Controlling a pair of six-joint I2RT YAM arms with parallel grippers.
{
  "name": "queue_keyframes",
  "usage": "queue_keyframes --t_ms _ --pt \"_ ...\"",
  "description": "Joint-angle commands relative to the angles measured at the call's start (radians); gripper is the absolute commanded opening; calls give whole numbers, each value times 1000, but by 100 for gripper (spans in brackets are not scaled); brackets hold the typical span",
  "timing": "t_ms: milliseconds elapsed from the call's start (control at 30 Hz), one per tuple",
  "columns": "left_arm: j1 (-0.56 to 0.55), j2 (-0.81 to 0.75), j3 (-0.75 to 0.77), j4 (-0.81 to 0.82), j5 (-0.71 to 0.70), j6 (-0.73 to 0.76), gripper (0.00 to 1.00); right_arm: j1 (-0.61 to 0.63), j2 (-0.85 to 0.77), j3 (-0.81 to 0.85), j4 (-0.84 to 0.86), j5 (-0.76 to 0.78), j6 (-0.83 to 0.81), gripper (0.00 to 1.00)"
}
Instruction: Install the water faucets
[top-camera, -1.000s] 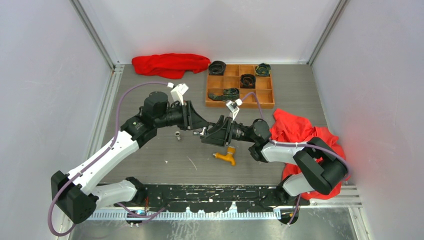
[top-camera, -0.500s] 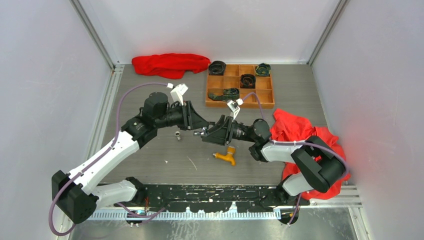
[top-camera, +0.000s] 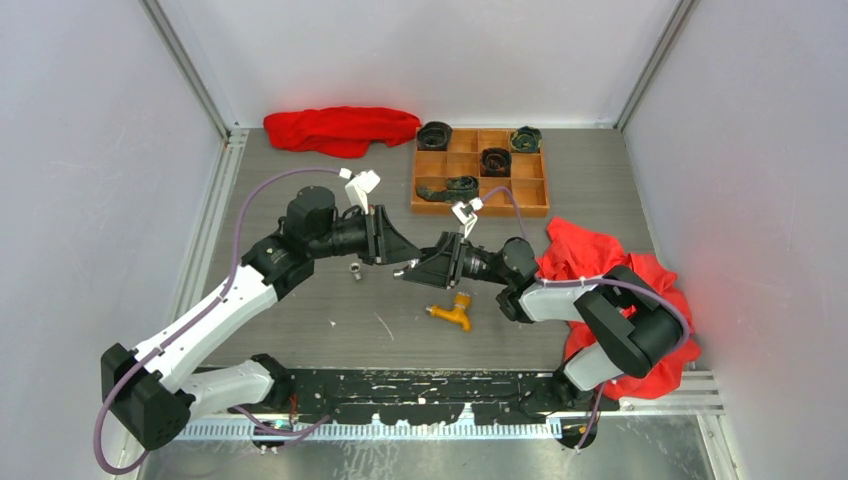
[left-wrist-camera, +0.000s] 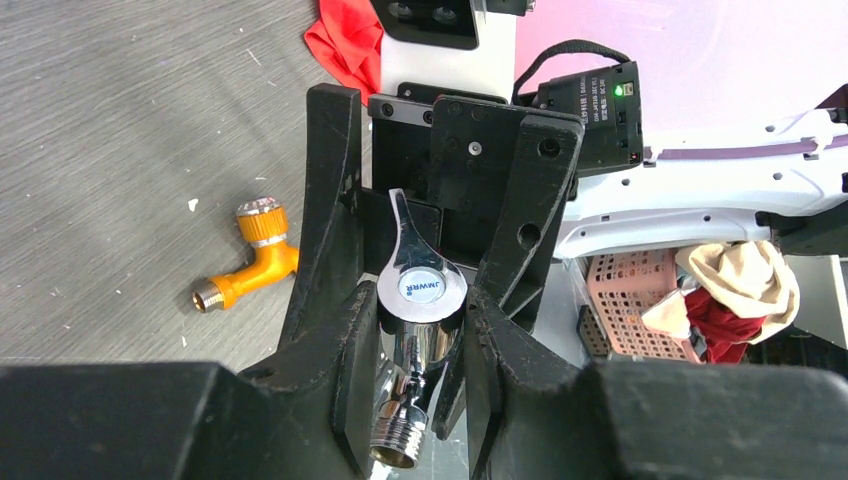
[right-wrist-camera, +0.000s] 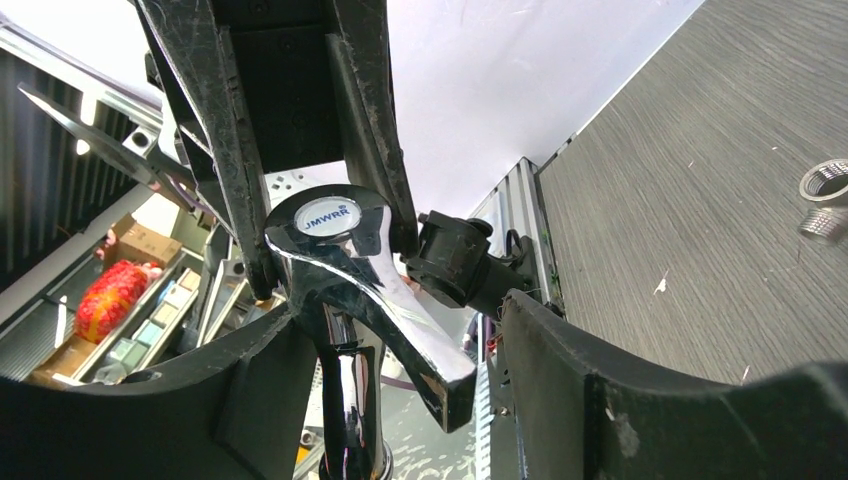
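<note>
At the upper left of the overhead view a red cloth (top-camera: 340, 128) lies by the back wall, out of the work. Moving right, a small metal fitting (top-camera: 355, 271) sits loose on the table just below your left arm, probably the part the tap must screw into.

In the centre, your left gripper (top-camera: 393, 252) is clenched on the silver faucet (left-wrist-camera: 421, 288). The left wrist view shows both fingers pressed against the sides of the round cap, the threaded end pointing down and free. Holding it by the cap leaves the thread and the lever exposed, which suits a handover or a regrip.

Just right of it, your right gripper (top-camera: 418, 268) meets the left one nose to nose. Its fingers are spread either side of the lever and stem. The right wrist view shows a gap at the right finger, so I judge it released, not yet pinching.

Below the two grippers the orange faucet (top-camera: 452, 312) lies on its side on the table, untouched, waiting its turn.

At the upper right of centre the wooden tray (top-camera: 480, 211) holds dark rolled items, and a second red cloth (top-camera: 600, 265) is heaped beside your right arm.
</note>
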Motion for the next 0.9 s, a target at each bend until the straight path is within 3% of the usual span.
queue_keyframes --t_ms 0,300,867 --pt "-6 -26 14 95 45 -8 0 -6 -28 14 1 22 -22 70" --pt "-6 -26 -1 93 30 -6 0 -7 -104 31 -280 80 -124 70" --pt "-6 -18 -8 83 24 11 0 -6 -112 38 -313 86 -129 70"
